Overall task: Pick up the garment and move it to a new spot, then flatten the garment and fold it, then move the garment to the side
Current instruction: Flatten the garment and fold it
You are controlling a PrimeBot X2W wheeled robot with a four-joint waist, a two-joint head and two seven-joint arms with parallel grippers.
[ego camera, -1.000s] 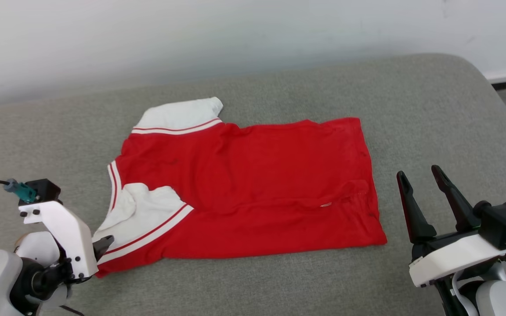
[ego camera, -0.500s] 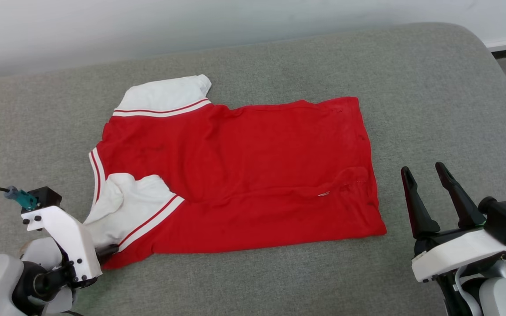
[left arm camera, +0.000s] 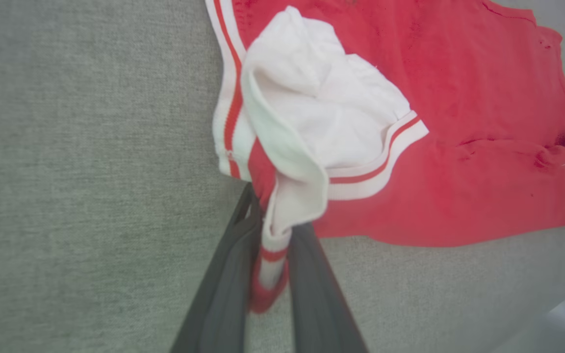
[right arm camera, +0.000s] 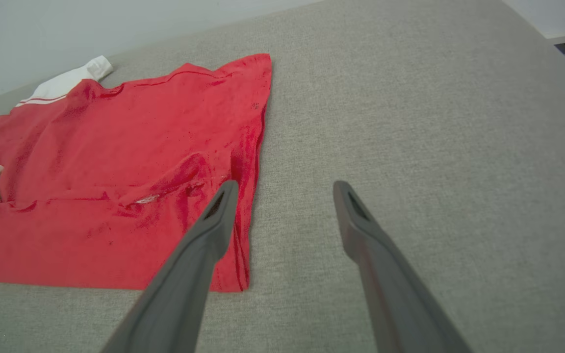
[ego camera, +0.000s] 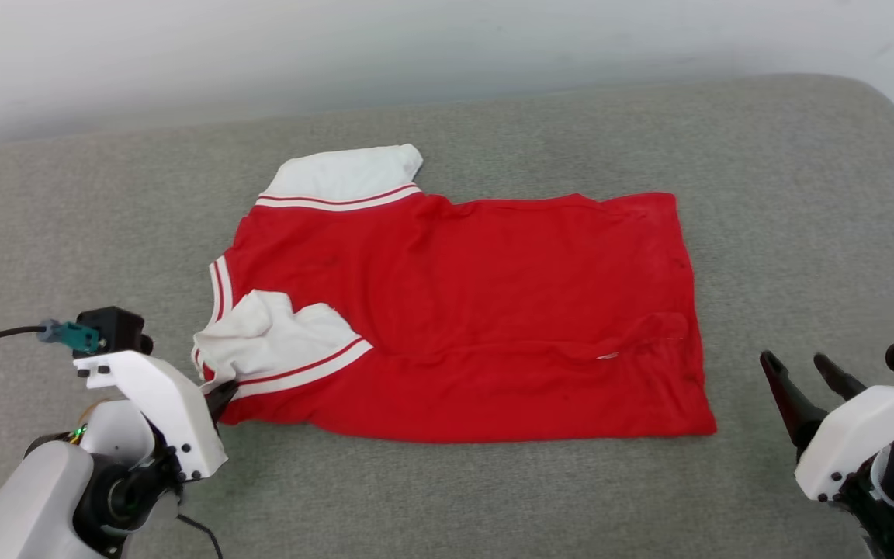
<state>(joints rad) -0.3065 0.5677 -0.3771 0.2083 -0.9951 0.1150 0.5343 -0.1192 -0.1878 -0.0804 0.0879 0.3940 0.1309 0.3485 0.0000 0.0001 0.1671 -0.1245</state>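
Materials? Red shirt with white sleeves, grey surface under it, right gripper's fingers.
Red shirt with white sleeves: soft matte knit, likely cotton or polyester; it wrinkles and folds limply in the left gripper. Grey surface: woven upholstery cloth, weave visible, corner rounded as if padded. Right gripper's dark fingers: matte moulded plastic or rubber; cannot tell which.

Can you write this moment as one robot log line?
left gripper: shut on red shirt, at sleeve seam | right gripper: open, holding nothing | surface: grey cushion
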